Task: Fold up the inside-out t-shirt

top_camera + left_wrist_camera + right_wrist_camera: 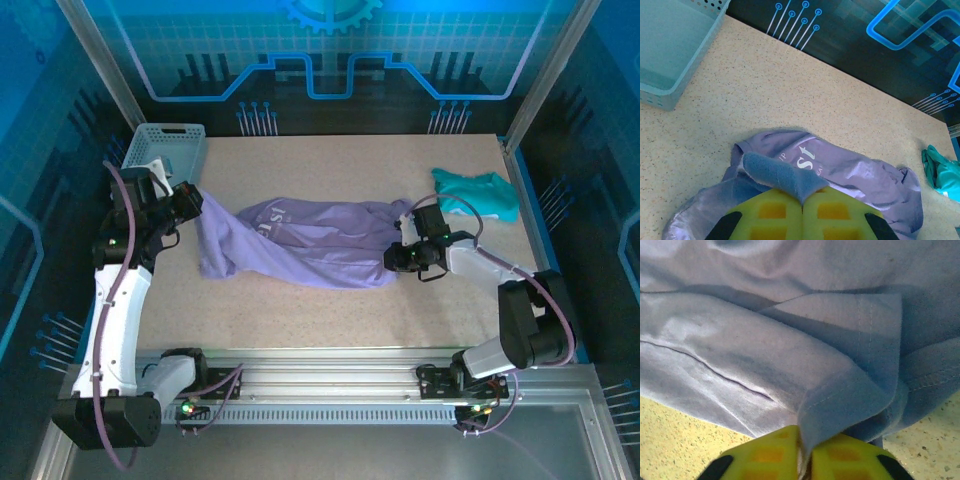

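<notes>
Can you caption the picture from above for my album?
The left gripper and right gripper each pinch an end of the purple t-shirt on the table.

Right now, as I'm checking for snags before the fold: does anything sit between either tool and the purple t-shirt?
No. The left tool and right tool are each shut on the t-shirt, nothing between. The teal garment and basket lie off to the sides, apart from it.

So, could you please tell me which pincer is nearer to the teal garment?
Right. The right pincer, shut on the lavender t-shirt, lies close to the teal garment; the left pincer holds the shirt's opposite end, near the blue basket.
</notes>
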{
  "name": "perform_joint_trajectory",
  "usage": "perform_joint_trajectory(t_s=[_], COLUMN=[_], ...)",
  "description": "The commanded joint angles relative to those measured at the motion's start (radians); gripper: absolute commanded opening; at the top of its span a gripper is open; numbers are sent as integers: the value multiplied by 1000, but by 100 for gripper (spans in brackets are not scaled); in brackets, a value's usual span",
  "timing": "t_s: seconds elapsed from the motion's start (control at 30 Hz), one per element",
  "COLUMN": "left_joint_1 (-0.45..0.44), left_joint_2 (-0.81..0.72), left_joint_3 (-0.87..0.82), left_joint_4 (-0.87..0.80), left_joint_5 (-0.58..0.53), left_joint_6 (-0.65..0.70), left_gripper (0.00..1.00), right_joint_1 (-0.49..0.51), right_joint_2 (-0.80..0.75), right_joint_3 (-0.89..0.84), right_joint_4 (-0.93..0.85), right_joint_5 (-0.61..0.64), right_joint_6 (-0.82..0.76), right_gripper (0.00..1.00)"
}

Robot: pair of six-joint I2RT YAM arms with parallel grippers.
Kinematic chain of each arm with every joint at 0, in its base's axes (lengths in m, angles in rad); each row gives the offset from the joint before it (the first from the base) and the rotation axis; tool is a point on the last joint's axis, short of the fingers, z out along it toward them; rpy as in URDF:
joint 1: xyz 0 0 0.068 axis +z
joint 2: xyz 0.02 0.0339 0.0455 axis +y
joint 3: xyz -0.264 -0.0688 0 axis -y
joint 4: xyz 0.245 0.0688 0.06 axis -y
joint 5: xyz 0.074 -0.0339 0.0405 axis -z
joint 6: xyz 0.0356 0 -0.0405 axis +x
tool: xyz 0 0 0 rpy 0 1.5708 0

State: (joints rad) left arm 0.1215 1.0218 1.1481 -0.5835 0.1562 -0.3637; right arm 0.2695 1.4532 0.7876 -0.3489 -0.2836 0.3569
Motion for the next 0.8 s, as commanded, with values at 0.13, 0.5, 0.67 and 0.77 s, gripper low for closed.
perform_joint_trajectory(t_s=[0.13,0.5,0.67,0.77], left_joint_1=[3,62,63,63], left_joint_2=[-8,16,68,108], left_joint_3=[32,680,997,1051], left_joint_4=[20,-162,-252,-277], left_joint_5=[18,-34,-115,-160], left_joint_6=[6,-22,36,76], left_gripper=[0,0,0,0], right_joint_1=[-1,-198,-231,-230], right_joint_2=[-178,-554,-574,-567], right_joint_3=[75,573,828,866], right_joint_4=[-65,-250,-432,-465], right_joint_5=[16,-22,40,110], right_joint_6=[-48,-75,-135,-165], right_gripper=[1,0,0,0])
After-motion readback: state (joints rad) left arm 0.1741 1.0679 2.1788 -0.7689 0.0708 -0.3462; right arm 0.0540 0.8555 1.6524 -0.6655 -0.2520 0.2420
